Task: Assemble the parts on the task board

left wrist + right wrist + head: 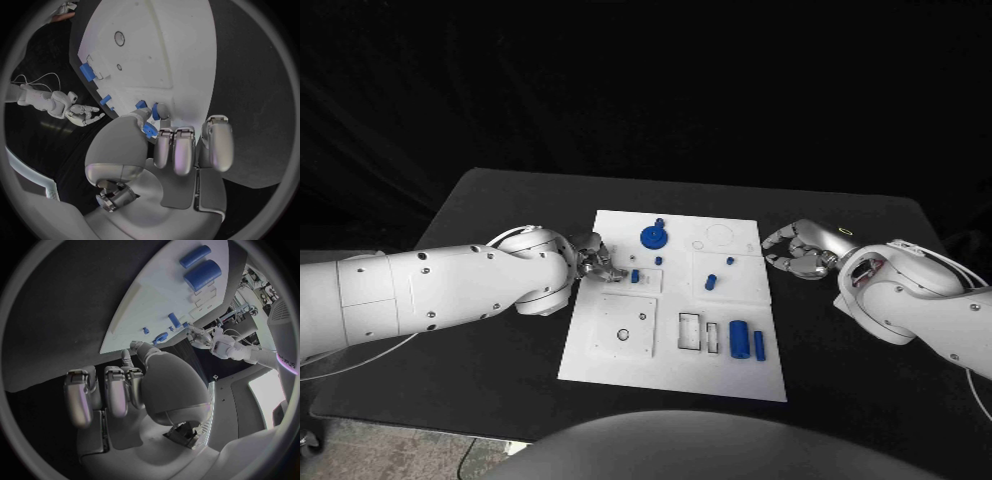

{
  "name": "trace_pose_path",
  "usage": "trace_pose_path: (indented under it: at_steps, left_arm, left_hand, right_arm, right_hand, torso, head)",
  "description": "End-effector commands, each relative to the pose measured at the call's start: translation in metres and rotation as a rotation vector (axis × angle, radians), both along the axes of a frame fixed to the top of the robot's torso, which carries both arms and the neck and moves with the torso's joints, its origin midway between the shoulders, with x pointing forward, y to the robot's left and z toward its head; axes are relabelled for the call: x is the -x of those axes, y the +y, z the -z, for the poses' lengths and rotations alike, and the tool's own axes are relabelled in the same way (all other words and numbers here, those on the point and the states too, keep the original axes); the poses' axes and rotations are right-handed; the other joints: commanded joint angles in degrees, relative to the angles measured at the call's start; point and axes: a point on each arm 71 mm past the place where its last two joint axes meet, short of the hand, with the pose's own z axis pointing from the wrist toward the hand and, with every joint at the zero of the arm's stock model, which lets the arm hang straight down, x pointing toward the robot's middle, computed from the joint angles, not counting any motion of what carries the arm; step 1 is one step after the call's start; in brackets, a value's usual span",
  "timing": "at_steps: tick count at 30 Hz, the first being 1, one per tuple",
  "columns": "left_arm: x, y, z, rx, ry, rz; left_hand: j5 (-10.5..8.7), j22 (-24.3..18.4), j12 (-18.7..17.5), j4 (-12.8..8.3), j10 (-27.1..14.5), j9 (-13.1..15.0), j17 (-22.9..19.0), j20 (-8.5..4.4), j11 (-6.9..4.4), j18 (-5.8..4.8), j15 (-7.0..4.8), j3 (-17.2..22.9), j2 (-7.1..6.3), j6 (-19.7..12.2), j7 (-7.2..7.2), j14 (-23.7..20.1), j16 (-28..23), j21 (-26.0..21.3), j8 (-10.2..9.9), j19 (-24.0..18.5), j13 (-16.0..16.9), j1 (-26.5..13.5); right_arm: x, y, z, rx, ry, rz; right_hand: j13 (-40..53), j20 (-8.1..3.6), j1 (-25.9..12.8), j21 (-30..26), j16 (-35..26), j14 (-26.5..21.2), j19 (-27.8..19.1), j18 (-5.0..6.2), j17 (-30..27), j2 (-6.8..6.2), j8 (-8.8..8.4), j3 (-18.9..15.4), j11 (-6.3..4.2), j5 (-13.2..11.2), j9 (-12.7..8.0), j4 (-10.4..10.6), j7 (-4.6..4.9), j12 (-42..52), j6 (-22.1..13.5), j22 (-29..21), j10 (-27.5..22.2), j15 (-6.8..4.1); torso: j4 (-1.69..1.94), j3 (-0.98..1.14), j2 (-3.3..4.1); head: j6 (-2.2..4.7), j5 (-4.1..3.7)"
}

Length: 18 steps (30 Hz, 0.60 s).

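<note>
Two hands working: my left hand (596,262) is pinching a small blue part (149,129) at the task board (678,375) left edge; my right hand (798,252) is hovering, curled, holding nothing. Next, seating it likely needs fine alignment.

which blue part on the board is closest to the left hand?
The small blue part at the left hand's fingertips, on the board's left side. The round blue part, the central peg and the two cylinders lie farther right.
</note>
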Motion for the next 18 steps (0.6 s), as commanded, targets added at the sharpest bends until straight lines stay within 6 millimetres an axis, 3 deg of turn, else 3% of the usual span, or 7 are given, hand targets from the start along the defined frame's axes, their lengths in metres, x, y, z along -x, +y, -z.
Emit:
trace_pose_path:
  at_steps: [1, 3, 9, 16, 18]
  left_arm:
    - [0.0052, -0.0001, 0.0083, -0.033, 0.06, 0.03]
    - [0.0051, 0.0003, 0.0086, -0.035, 0.062, 0.032]
    - [0.004, 0.0015, 0.0091, -0.032, 0.061, 0.037]
    - [0.0022, 0.0024, 0.0094, -0.016, 0.056, 0.039]
    - [0.0017, 0.0028, 0.0095, -0.013, 0.053, 0.037]
  left_hand:
    - [-4.81, 10.7, 0.1, 0.1, 6.0, -0.2, 15.1, 0.61, 0.33, 0.23, 0.5, -2.5, 0.18, 0.1, 0.41, 6.0, 0.1, -0.2, -0.4, 0.0, 15.1, -3.6]
    - [-6.12, 10.7, 0.1, 0.2, 6.0, -0.3, 15.1, 0.66, 0.35, 0.25, 0.52, -4.2, 0.32, 0.2, 0.44, 6.0, 0.1, -0.3, -0.5, 0.0, 15.1, -5.4]
    - [-6.65, 10.8, 0.1, 0.3, 6.0, 0.0, 15.1, 0.7, 0.32, 0.28, 0.54, -7.2, 1.53, 0.7, 0.36, 6.0, 0.1, -0.5, -0.2, 0.0, 15.1, -8.5]
    - [-5.6, 10.8, 0.1, 0.2, 6.0, 0.8, 15.1, 0.66, 0.21, 0.31, 0.46, -8.9, 3.13, 1.0, 0.2, 6.0, 0.1, -0.6, 0.7, -0.1, 15.1, -9.7]
    - [-3.77, 10.9, 0.1, 0.3, 6.0, 1.1, 15.1, 0.63, 0.16, 0.31, 0.41, -9.3, 4.16, 1.0, 0.13, 6.0, 0.1, -0.7, 1.0, -0.1, 15.1, -10.2]
  right_arm:
    - [0.0006, 0.0009, 0.0017, 0.007, 0.012, -0.008]
    - [0.0007, 0.001, 0.002, 0.007, 0.013, -0.008]
    - [0.0009, 0.0012, 0.003, 0.007, 0.015, -0.008]
    - [0.0009, 0.0013, 0.0039, 0.006, 0.017, -0.008]
    - [0.001, 0.0011, 0.0041, 0.006, 0.017, -0.007]
  right_hand:
    - [15.1, 0.34, 0.3, 0.3, 0.2, 6.0, 6.0, -0.39, 15.1, 0.05, -0.24, 0.4, 0.5, 0.4, -0.1, -0.1, 0.12, 0.2, 0.3, 15.1, 5.9, 0.33]
    - [15.1, 0.34, 0.3, 0.3, 0.2, 6.0, 6.0, -0.39, 15.1, 0.05, -0.24, 0.4, 0.5, 0.4, -0.1, -0.1, 0.12, 0.2, 0.3, 15.1, 5.9, 0.33]
    - [15.1, 0.35, 0.3, 0.3, 0.2, 6.0, 6.0, -0.39, 15.1, 0.07, -0.21, 0.4, 0.51, 0.5, -0.1, -0.1, 0.17, 0.2, 0.4, 15.1, 5.9, 0.34]
    - [15.1, 0.35, 0.3, 0.3, 0.2, 6.0, 6.0, -0.39, 15.1, 0.07, -0.21, 0.4, 0.51, 0.5, -0.1, -0.1, 0.17, 0.2, 0.4, 15.1, 5.9, 0.34]
    - [15.1, 0.35, 0.3, 0.3, 0.2, 6.0, 6.0, -0.39, 15.1, 0.07, -0.21, 0.4, 0.51, 0.5, -0.1, -0.1, 0.17, 0.2, 0.4, 15.1, 5.9, 0.34]
  torso:
    - [0.0, -0.02, -0.01]
    - [0.02, -0.03, -0.02]
    - [0.01, -0.01, -0.04]
    - [-0.05, -0.01, -0.01]
    - [-0.03, -0.01, 0.0]
  head:
    - [0.0, 0.02]
    - [0.0, 0.0]
    - [0.0, 0.09]
    - [0.0, 0.06]
    - [0.0, 0.04]
